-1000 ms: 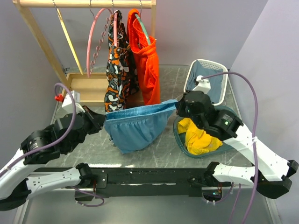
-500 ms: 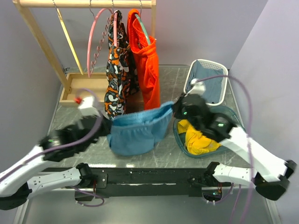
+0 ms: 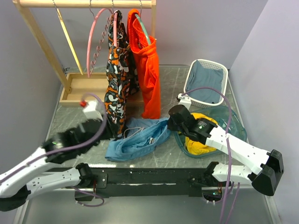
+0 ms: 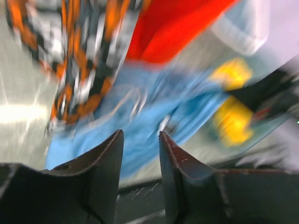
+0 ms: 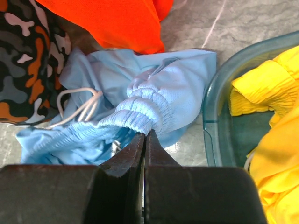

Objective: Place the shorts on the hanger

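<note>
The light sky-blue shorts (image 3: 138, 138) lie crumpled on the table below the hanging clothes. My right gripper (image 3: 169, 122) is low at their right end and shut on the gathered waistband (image 5: 142, 114). My left gripper (image 3: 113, 129) is at their left end, open and empty, its jaws apart above the blurred blue cloth (image 4: 140, 105). A white drawstring (image 5: 77, 102) lies loose on the shorts. The pink hanger (image 3: 89, 44) hangs empty on the wooden rail at the back left, well above both grippers.
Camouflage shorts (image 3: 117, 70) and orange shorts (image 3: 148, 70) hang from the rail (image 3: 84, 3) beside the pink hanger. A cream-yellow hanger (image 3: 70, 42) hangs further left. A white basket (image 3: 219, 74) with grey-blue cloth stands back right. A teal basin (image 3: 233, 123) holds yellow cloth.
The shorts were stretched in the air between both grippers. My left gripper has let go, and the shorts have dropped onto the table. My right gripper has come down with the waistband.
</note>
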Controlling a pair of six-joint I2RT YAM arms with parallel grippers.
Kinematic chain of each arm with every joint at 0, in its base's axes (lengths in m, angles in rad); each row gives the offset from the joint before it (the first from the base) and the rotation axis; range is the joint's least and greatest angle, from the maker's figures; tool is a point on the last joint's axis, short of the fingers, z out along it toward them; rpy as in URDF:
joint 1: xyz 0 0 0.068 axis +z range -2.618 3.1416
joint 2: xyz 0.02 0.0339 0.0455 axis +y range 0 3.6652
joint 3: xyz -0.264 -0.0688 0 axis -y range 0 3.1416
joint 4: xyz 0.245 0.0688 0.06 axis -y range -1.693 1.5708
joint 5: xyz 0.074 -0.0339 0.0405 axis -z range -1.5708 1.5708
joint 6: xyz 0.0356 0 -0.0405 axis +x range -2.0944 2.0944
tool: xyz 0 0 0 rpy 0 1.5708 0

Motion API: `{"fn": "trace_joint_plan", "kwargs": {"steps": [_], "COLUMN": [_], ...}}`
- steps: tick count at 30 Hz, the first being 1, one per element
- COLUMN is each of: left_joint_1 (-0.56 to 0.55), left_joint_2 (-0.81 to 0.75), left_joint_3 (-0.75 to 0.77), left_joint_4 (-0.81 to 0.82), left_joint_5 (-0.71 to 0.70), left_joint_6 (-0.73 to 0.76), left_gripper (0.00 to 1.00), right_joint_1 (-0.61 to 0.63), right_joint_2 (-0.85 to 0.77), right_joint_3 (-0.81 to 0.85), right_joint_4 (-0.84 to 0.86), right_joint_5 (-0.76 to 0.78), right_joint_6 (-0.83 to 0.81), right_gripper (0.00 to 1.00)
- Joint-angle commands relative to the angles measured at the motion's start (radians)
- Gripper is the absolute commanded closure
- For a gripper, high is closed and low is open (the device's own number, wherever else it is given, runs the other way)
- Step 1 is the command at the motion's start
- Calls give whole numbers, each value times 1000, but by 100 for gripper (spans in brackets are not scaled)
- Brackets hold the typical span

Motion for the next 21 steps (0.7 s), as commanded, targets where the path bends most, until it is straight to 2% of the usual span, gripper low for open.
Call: {"fn": "trace_joint_plan", "kwargs": {"steps": [1, 2, 3, 6, 7, 9, 10, 13, 16, 21], "left_joint_1": [5, 5, 6, 52, 113, 202, 288, 415, 532, 653], "left_joint_2": [105, 135, 164, 270, 314, 370, 432, 558, 656, 808], "left_joint_3": [317, 437, 493, 676, 713, 825, 865, 1014, 1150, 1278], "left_joint_4": [-58, -85, -92, -23, 17, 77, 88, 131, 187, 172], "left_joint_5": [-223, -268, -339, -394, -366, -302, -238, -132, -8, 95], "left_joint_6": [91, 114, 140, 283, 381, 450, 502, 599, 667, 710], "left_gripper": [58, 53, 51, 47, 46, 45, 44, 42, 43, 44], "right_joint_1": [-6, -6, -6, -6, -8, -8, -6, -8, -6, -6], "right_joint_2": [-17, -9, -5, 9, 9, 14, 12, 14, 5, -17], "right_joint_3": [10, 10, 13, 20, 24, 30, 33, 40, 36, 25], "right_joint_4": [63, 65, 63, 62, 60, 60, 60, 55, 55, 51], "right_joint_5": [4, -4, -7, -18, -19, -27, -30, -36, -44, -51], "right_joint_6": [8, 5, 1, -6, -9, -15, -19, -29, -35, -45], "right_gripper": [100, 100, 100, 100, 100, 100, 100, 100, 100, 100]}}
